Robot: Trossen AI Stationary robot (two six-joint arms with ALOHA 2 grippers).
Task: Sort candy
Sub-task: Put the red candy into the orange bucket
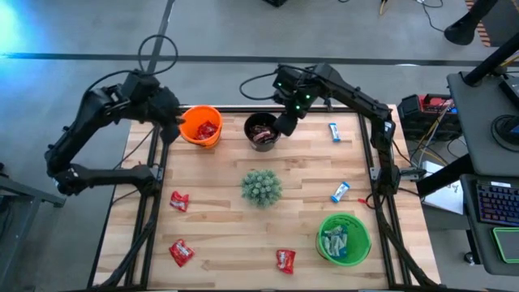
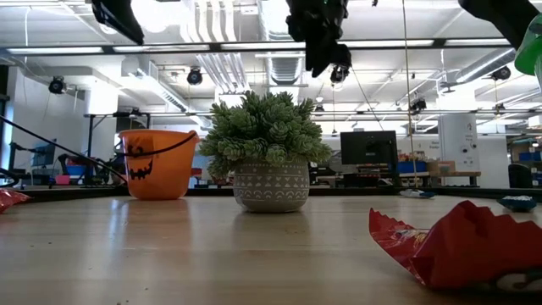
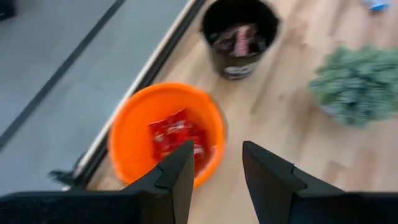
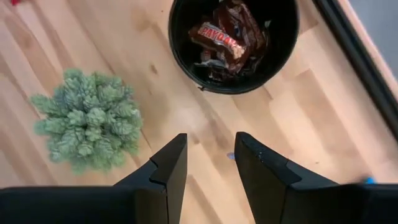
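Observation:
Red candy lies in the orange bucket [image 1: 200, 126] [image 3: 166, 134], dark brown candy in the black bucket [image 1: 262, 131] [image 4: 234, 43], and light blue candy in the green bucket [image 1: 343, 238]. Loose red candies [image 1: 179, 201] [image 1: 181, 252] [image 1: 285, 259] and light blue candies [image 1: 334, 131] [image 1: 340, 192] lie flat on the table. My left gripper [image 1: 172, 130] [image 3: 217, 163] hangs open above the orange bucket's left side, holding nothing. My right gripper [image 1: 285, 123] [image 4: 211, 155] hangs open over the table just right of the black bucket, also holding nothing.
A spiky green plant in a pot [image 1: 261, 187] [image 2: 269, 161] stands mid-table, between the buckets. In the low view a red candy [image 2: 461, 246] lies close in front at the right. Bare wood [image 1: 219, 227] spreads between the loose candies. A dark frame rail [image 1: 243, 109] runs along the far edge.

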